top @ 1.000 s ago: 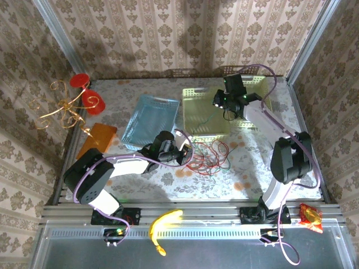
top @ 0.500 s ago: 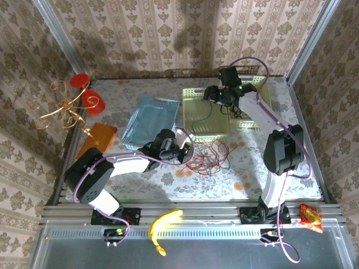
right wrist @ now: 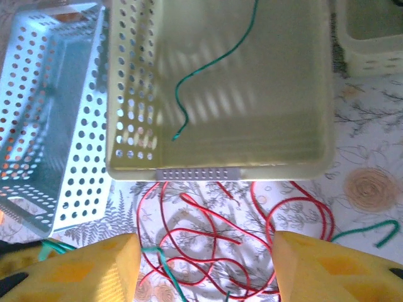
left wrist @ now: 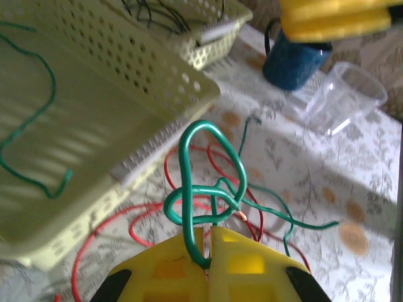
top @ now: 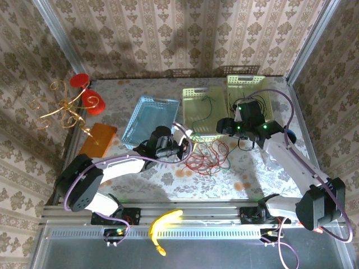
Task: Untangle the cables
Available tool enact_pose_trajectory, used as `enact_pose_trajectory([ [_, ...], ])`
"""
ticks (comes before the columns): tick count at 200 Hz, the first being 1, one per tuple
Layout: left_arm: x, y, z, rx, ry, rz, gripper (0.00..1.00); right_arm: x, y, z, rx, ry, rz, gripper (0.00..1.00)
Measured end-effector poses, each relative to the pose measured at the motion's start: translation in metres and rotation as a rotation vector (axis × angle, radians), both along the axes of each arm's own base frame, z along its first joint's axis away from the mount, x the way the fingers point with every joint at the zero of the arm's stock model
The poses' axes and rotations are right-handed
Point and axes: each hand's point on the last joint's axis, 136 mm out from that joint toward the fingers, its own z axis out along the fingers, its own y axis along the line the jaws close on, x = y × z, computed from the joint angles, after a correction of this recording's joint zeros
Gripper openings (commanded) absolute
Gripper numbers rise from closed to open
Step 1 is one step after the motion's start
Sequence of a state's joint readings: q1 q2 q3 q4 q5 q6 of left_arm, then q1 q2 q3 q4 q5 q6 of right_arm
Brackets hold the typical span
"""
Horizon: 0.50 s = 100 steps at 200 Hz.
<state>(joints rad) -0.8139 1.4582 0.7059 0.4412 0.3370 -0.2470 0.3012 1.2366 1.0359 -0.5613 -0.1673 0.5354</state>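
Red cable (top: 203, 159) sprawls in loose loops just near of the pale yellow basket (top: 205, 89), green cable (left wrist: 183, 165) knotted through it, another green strand (right wrist: 214, 63) lying inside that basket, black cable (left wrist: 151, 12) in the smaller basket (left wrist: 214, 47) far right.

floral-patterned table (top: 168, 179) holds a tangle of thin red wires (top: 206, 159) just ahead of the left gripper (top: 182, 147), a pale yellow perforated plastic basket (top: 184, 112) beyond them, and a light blue perforated plastic basket (top: 159, 101) close beside that gripper.
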Motion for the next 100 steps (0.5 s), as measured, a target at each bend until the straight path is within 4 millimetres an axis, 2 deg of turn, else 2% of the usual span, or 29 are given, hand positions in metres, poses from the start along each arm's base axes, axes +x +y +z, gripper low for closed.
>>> enact_pose_trajectory([
  [25,0.048,-0.004,0.027,-0.049,-0.022,0.093,0.0,0.002,-0.012,-0.002,-0.011,0.001,-0.045,0.59],
  [38,0.077,-0.01,0.032,-0.055,-0.028,0.143,0.0,0.001,-0.016,-0.005,-0.021,0.012,-0.062,0.59],
  [53,0.11,-0.02,0.028,-0.046,-0.022,0.193,0.0,-0.001,-0.02,-0.011,-0.03,0.028,-0.073,0.59],
  [58,0.117,-0.023,0.026,-0.042,-0.018,0.207,0.13,-0.002,-0.02,-0.013,-0.034,0.034,-0.075,0.59],
  [68,0.132,-0.028,0.016,-0.026,-0.01,0.238,0.46,-0.005,-0.023,-0.021,-0.044,0.052,-0.083,0.59],
  [85,0.145,-0.03,-0.002,0.001,0.011,0.283,0.86,-0.013,-0.03,-0.037,-0.058,0.098,-0.099,0.59],
  [92,0.147,-0.028,-0.008,0.013,0.016,0.295,0.99,-0.016,-0.034,-0.044,-0.062,0.118,-0.112,0.59],
  [100,0.147,-0.027,-0.01,0.019,0.015,0.304,1.0,-0.019,-0.04,-0.051,-0.065,0.14,-0.127,0.59],
])
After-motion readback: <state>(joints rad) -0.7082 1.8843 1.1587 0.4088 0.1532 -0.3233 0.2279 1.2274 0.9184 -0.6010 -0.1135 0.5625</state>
